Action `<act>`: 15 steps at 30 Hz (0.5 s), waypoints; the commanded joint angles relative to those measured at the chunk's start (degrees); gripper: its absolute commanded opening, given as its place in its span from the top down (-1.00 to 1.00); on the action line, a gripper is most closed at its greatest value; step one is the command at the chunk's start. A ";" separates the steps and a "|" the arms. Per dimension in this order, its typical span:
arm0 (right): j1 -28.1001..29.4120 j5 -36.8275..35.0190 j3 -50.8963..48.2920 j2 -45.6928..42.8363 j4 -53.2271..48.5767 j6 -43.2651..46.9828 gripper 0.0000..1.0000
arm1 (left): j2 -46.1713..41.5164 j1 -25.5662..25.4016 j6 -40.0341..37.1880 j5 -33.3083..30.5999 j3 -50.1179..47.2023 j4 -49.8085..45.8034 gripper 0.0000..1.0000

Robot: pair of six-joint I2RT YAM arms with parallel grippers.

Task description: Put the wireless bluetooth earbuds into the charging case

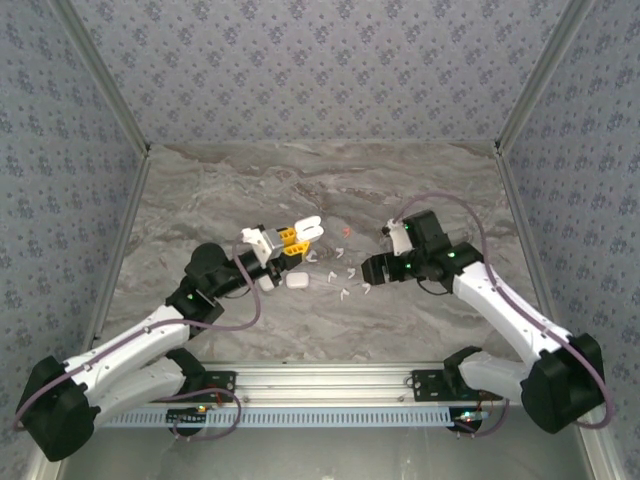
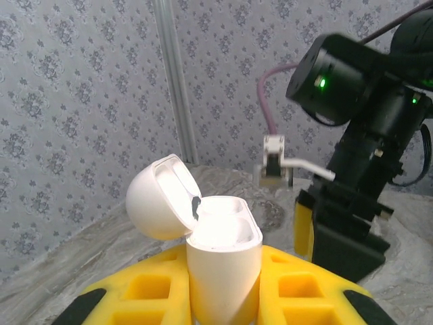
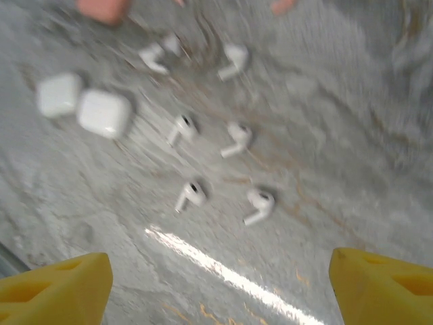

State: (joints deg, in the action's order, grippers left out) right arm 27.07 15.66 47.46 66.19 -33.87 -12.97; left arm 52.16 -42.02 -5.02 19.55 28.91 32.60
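Several tiny white earbuds (image 3: 237, 139), each L-shaped with a rounded bulb, a dark spot and a short stem, loose on the grey marbled table (image 3: 352, 135), just ahead of and below the right hand (image 3: 220, 284). Right hand released: yellow fingers (image 3: 54, 284) spread wide, nothing between them. Past the earbuds from that hand, towards the left hand, two closed white cases (image 3: 105, 114) side by side, rounded and plain. Farther out, at the top edge of the right wrist view, two reddish blobs (image 3: 101, 8), too blurred to name.

Left hand (image 2: 223, 298) clenched on an open white charging case (image 2: 220, 264), held upright between its yellow fingers, rounded lid (image 2: 162, 196) flipped back, glossy inside.

Any lettering on the cases unreadable.

From the left wrist, a close look at the open case, with the right arm's black body (image 2: 358, 115) and a green light beyond it. From the right wrist, the earbuds' shapes one by one, though smeared. From above, both hands facing each other over mid-table, earbuds scattered between them, nearer the right hand.
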 commanded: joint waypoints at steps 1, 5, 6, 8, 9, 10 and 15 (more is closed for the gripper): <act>2.17 -5.85 -0.26 4.88 -1.91 -4.66 -0.66 | -0.48 -0.42 -1.42 -0.75 0.61 -0.69 1.00; 2.86 -7.44 -0.18 11.64 1.34 -5.40 -0.41 | 0.34 -0.43 -1.10 -0.77 0.93 -0.60 1.00; 2.93 -7.55 -0.14 12.76 2.29 -5.61 -0.36 | 0.47 -0.37 -1.02 -0.67 1.08 -0.67 1.00; 3.22 -7.66 0.17 15.12 3.85 -5.79 -0.28 | 0.91 -0.43 -0.80 -0.41 1.48 -0.98 1.00; 3.33 -8.02 0.30 16.03 4.40 -5.77 -0.24 | 1.11 -0.43 -0.78 -0.33 1.65 -1.13 1.00; 3.26 -8.26 0.50 17.11 5.01 -5.64 -0.20 | 1.25 -0.43 -0.80 -0.24 1.83 -1.30 1.00; 3.45 -7.66 1.39 21.16 6.85 -5.21 -0.05 | 1.85 -0.42 -0.37 -0.02 2.27 -1.64 1.00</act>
State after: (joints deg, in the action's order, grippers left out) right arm 30.15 8.78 47.42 85.60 -28.40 -17.74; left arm 54.04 -42.02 -5.34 19.46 28.93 30.57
